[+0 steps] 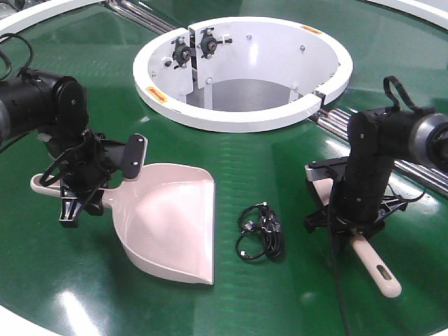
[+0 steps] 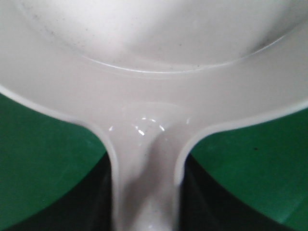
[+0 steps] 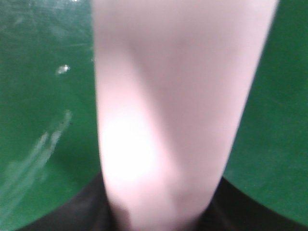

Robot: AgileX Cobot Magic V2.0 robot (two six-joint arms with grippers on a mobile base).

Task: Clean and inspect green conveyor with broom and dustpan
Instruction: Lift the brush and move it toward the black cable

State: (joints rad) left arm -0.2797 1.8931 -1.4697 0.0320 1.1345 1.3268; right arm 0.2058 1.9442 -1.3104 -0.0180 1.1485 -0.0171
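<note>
Pink-beige plastic fills both my grips. My left gripper (image 1: 82, 192) is closed on the handle of the dustpan (image 1: 171, 224), whose pan rests on the green conveyor (image 1: 280, 175), front-left of the white ring housing (image 1: 241, 120). My right gripper (image 1: 350, 220) clamps the broom (image 1: 376, 267) by its handle, front-right of the housing. A black cable tangle (image 1: 260, 231) lies in front of the housing, between pan and broom.

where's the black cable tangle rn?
Front view, centre: black cable lies on the green conveyor between the dustpan and the broom in the right gripper.
</note>
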